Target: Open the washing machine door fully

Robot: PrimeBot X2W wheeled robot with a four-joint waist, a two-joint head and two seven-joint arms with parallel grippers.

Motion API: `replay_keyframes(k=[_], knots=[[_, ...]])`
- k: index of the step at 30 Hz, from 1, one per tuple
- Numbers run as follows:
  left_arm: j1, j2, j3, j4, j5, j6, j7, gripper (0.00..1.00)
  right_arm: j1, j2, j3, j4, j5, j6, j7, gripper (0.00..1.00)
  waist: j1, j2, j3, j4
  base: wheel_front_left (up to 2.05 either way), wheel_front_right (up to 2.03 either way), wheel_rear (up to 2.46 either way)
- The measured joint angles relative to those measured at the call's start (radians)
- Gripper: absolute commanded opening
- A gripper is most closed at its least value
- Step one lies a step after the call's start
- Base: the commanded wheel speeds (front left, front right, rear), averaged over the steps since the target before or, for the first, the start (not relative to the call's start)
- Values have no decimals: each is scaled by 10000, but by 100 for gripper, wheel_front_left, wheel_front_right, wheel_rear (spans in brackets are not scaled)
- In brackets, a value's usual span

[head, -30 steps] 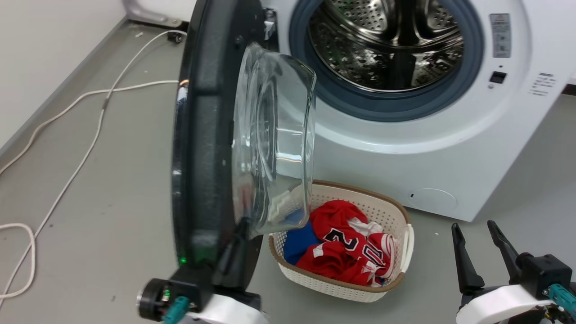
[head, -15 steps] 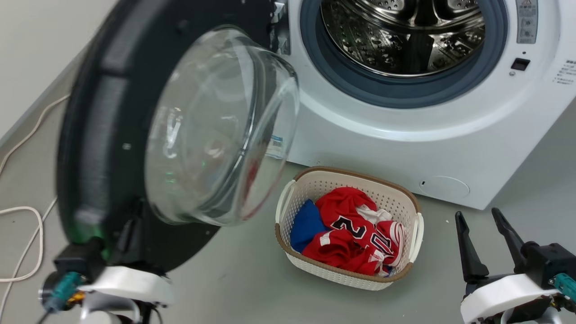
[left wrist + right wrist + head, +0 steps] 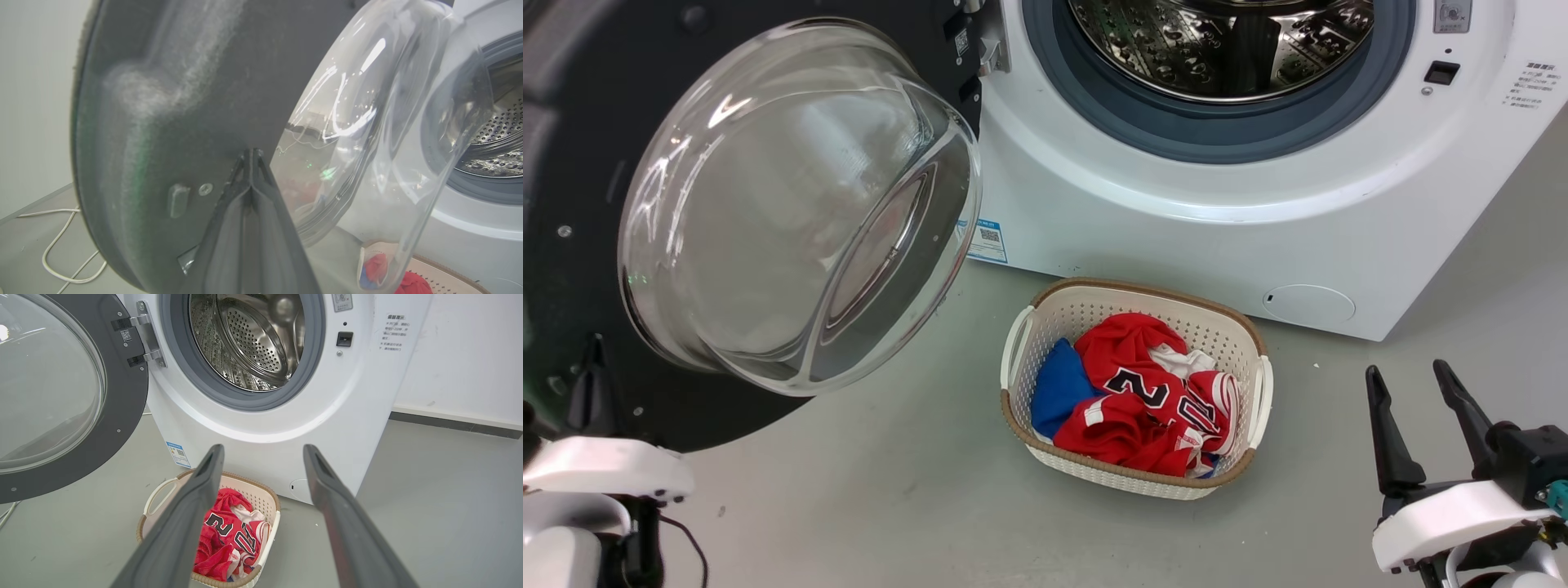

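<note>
the door point(image 3: 130, 400) is seen swung far out to the left of the drum point(image 3: 1217, 49), hung on its hinge point(image 3: 143, 339) at the machine point(image 3: 1176, 229) front, with its inner face and glass bowl point(image 3: 792, 204) turned toward the room. the drum mouth is wholly uncovered. the left gripper point(image 3: 251, 155) is closed, its fingers pressed together with nothing between them, and the tips appear to be laid against the door's black inner face just beside the bowl. the right gripper point(image 3: 1409, 380) is held open and empty, low at the right, well apart from the door and near the basket point(image 3: 1131, 482) of clothes point(image 3: 1143, 408) on the floor point(image 3: 890, 506). the task is judged nearly done, since the door is well past half open. whether the hinge stop is reached cannot be told. if it is not, a last short outward push is needed.
</note>
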Motion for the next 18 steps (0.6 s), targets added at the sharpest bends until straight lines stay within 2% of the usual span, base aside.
replay_keyframes(k=[8,18], knots=[[-429,38,512,773,226,-387,-19,0,-79,6,100,69,19,0,-2,100,0,0,-45,-62,0,0,0],[136,-368,311,90,1206,-309,-29,0,-23,174,151,303,102,0,-105,100,0,0,-512,-24,0,0,0]])
